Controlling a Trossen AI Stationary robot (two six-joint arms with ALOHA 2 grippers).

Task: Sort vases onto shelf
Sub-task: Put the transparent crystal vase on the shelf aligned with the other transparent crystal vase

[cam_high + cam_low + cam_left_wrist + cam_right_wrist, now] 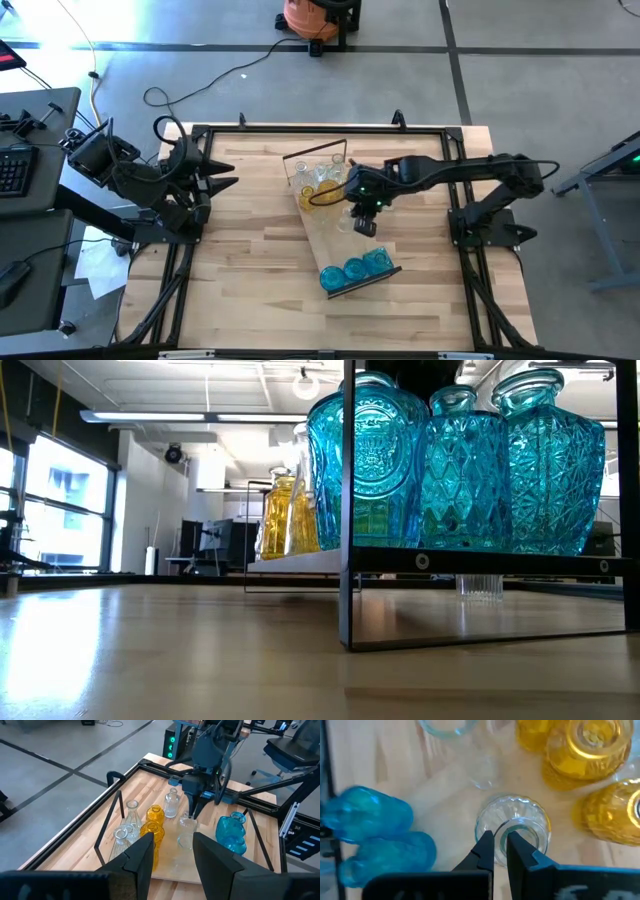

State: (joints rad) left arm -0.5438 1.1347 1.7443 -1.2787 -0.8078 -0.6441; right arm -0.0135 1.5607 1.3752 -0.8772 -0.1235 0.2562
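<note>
The shelf (335,240) lies slantwise on the table, a light plank with dark end frames. Three blue vases (355,268) stand at its near end and fill the low view (450,460). Amber vases (152,827) and clear vases (127,820) crowd its far end. My right gripper (365,225) hangs over the plank's middle, shut on one small clear vase (186,832). My left gripper (175,865) waits open near the table's left edge (225,175), pointing toward the shelf. My right gripper comes from above, pointing down, and pinches the rim of the clear vase's neck (506,827). One finger (487,847) stands outside the neck and the other (520,847) over its mouth. The vase is upright, with its base (186,845) on the plank.
A black frame rail (320,128) runs round the tabletop. The shelf's upright end frames (347,510) stand at both short ends. A further clear vase (171,802) stands just beyond the held one. Bare tabletop (250,280) lies left of and nearer than the shelf.
</note>
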